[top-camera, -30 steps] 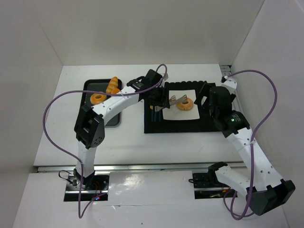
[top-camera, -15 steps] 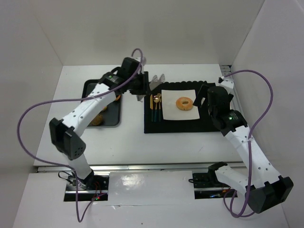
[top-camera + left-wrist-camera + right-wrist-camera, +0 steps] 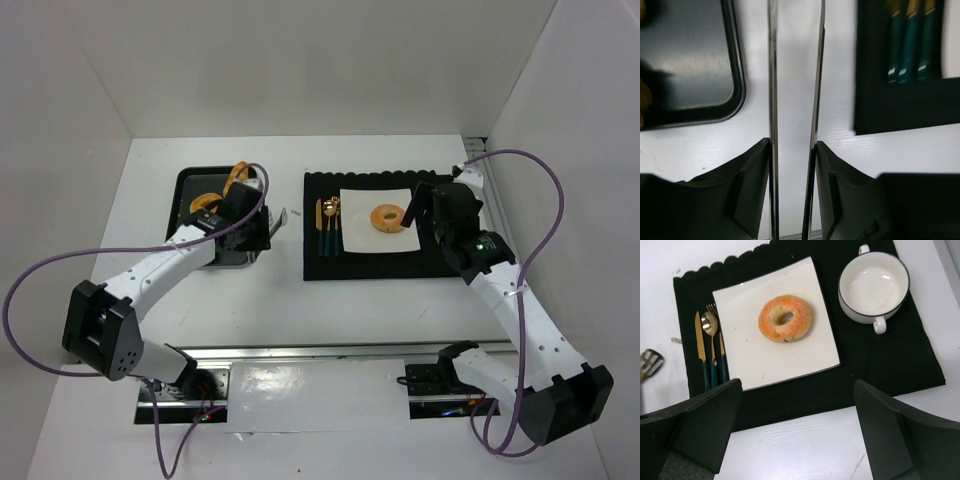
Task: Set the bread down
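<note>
While the bread point(image 3: 785, 318) lies flat on the white plate point(image 3: 790, 365), the left gripper point(image 3: 794, 75) hovers over bare table — blades slightly apart, holding the metal tongs. The right gripper point(image 3: 790, 440) stands wide open above the black mat point(image 3: 900, 360), empty.

I see a black placemat point(image 3: 900, 365) filling the upper frame, a white square plate point(image 3: 765, 365) on it, cutlery point(image 3: 710, 347) at its left, and a white cup point(image 3: 873, 285) upper right.

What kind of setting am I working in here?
Likely a lab mock-up of a dining place setting: a white-walled enclosure with a black placemat holding a square white plate, the bread, cutlery and a two-handled bowl.
</note>
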Action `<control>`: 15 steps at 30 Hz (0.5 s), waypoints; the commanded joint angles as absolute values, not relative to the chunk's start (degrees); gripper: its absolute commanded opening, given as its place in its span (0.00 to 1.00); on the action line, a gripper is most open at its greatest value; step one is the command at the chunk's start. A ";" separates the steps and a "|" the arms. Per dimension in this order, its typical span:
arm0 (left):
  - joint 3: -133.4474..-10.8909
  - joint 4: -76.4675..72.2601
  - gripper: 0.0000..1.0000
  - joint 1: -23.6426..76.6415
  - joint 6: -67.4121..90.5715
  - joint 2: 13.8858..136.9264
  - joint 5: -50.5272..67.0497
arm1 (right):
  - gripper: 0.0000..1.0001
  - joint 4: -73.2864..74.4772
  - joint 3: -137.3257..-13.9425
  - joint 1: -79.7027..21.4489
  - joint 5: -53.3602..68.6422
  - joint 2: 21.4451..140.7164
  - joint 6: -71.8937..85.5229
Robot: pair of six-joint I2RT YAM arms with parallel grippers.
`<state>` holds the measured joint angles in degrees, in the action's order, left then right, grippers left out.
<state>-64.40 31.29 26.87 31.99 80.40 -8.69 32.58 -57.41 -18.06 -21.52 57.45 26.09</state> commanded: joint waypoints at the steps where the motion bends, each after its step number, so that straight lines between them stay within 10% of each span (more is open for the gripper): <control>1: -60.22 22.07 0.53 27.42 34.10 81.03 -8.44 | 1.00 30.59 -56.08 -17.67 -19.96 58.27 26.19; 8: -57.39 23.64 0.94 30.32 35.60 81.13 -9.94 | 1.00 29.36 -53.88 -17.67 -16.79 59.41 27.42; 15: -65.90 30.05 0.96 31.38 33.93 78.23 -9.40 | 1.00 29.36 -55.37 -17.67 -16.52 64.60 29.62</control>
<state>-60.27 28.77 31.33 34.74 82.19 -9.54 31.83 -53.89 -18.00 -16.78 63.75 28.34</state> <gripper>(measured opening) 0.959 0.997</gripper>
